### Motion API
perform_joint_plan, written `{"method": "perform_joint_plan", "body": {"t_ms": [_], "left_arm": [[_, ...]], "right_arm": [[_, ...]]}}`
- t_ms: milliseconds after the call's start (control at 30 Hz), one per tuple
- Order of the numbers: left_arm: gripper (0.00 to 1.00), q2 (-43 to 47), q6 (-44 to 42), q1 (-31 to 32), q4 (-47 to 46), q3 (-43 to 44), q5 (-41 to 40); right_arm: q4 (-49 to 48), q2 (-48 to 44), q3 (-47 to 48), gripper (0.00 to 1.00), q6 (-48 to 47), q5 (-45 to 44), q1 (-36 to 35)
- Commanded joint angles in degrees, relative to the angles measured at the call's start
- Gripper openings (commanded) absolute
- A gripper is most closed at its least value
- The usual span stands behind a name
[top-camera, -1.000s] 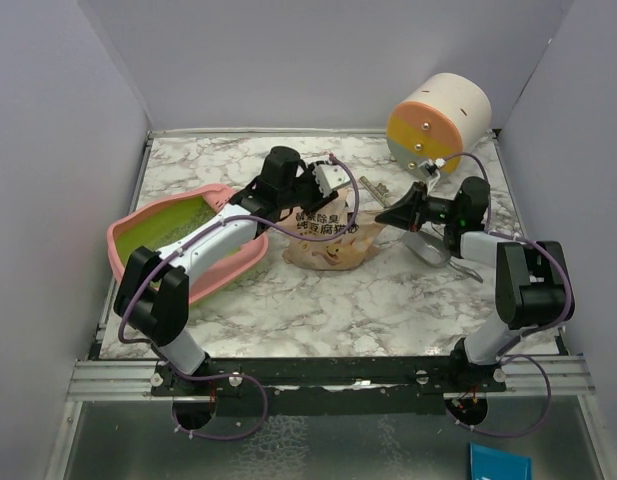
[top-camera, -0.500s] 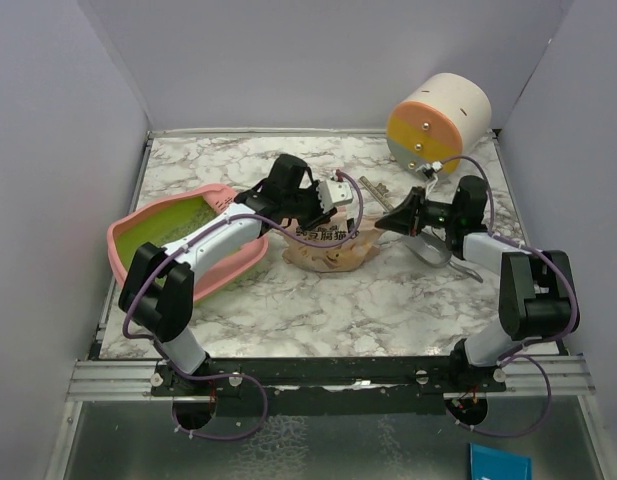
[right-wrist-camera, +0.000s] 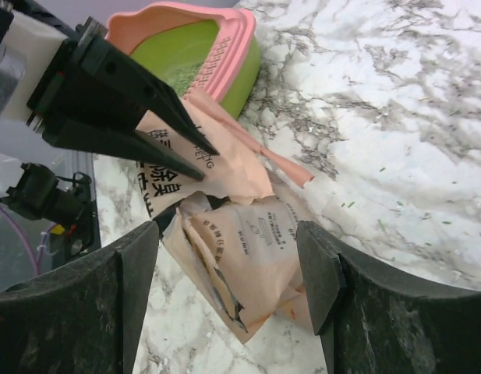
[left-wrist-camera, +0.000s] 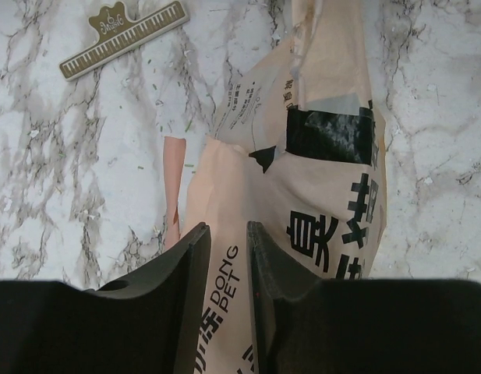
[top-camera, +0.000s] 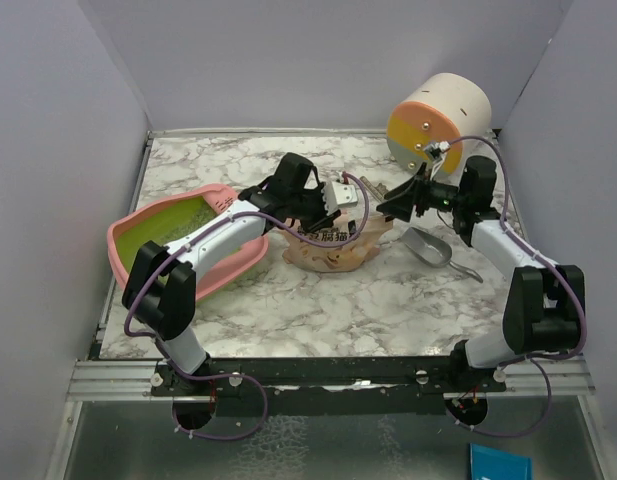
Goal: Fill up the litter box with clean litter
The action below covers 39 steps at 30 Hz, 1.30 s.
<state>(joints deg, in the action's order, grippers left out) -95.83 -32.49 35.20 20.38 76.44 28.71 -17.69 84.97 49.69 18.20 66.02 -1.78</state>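
The litter box [top-camera: 115, 245] sits at the table's [top-camera: 318, 300] left edge. Its yellow-green floor has green granules on it, though they are hard to see from here, so I judge that litter has already been poured. The rest of the litter is in the pouch [top-camera: 333, 250], slumped mid-table just right of the box. The left gripper [left-wrist-camera: 226, 234] is part open over it; the right gripper [right-wrist-camera: 226, 234] hovers spread wide over its right end. Folding and clipping the pouch shut remain. Bare marble lies along the near edge. The scoop [top-camera: 428, 245], the clip [left-wrist-camera: 123, 37] and the far-right-corner drawer unit [top-camera: 438, 120] crowd the right.
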Motion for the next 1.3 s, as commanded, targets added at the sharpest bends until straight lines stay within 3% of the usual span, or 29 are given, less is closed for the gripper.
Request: {"method": "perform_joint_plan", "body": {"t_ms": [0, 100, 133, 200, 433, 567, 667, 833, 967, 1167, 1267], "left_arm": [[0.28, -1.02, -1.71, 1.52, 4.32, 0.86, -2.16], [0.25, -0.80, -2.04, 1.86, 4.94, 0.89, -3.33], [0.24, -0.61, -2.07, 1.89, 4.95, 0.89, -3.67], [0.21, -0.20, -2.23, 1.97, 4.97, 0.83, -4.70], [0.18, 0.21, -2.45, 2.16, 5.01, 0.90, -6.88], [0.17, 0.42, -2.29, 2.24, 5.01, 0.90, -7.75], [0.18, 0.41, -1.93, 2.33, 4.95, 2.93, -8.53], [0.34, 0.46, -0.14, 2.64, 4.20, 5.32, -11.73], [0.38, 2.53, 3.00, 3.09, 2.12, 6.69, -12.17], [0.41, 11.04, 3.82, 5.49, -5.32, -0.80, -6.63], [0.42, 13.31, 1.16, 7.64, -3.65, -2.86, -4.49]], "right_arm": [[9.64, 0.33, 6.36, 0.72, -7.18, -3.55, -2.36], [17.56, 1.32, 9.89, 0.70, -13.29, -8.56, -6.03], [19.53, 1.48, 10.61, 0.64, -14.53, -10.58, -7.01], [20.04, 1.11, 10.15, 0.54, -15.24, -12.36, -8.00], [24.61, 1.41, 10.19, 0.33, -18.55, -15.77, -10.51], [26.66, 1.34, 10.17, 0.26, -19.92, -20.22, -12.13], [28.56, 1.75, 10.17, 0.23, -21.08, -23.81, -14.10], [32.10, 3.44, 10.83, 0.22, -22.17, -30.54, -18.60], [31.82, 4.30, 10.16, 0.21, -21.87, -32.55, -19.31], [30.31, 4.52, 10.05, 0.20, -20.63, -34.45, -19.31], [29.84, 4.03, 9.91, 0.20, -20.40, -34.28, -19.28]]}}
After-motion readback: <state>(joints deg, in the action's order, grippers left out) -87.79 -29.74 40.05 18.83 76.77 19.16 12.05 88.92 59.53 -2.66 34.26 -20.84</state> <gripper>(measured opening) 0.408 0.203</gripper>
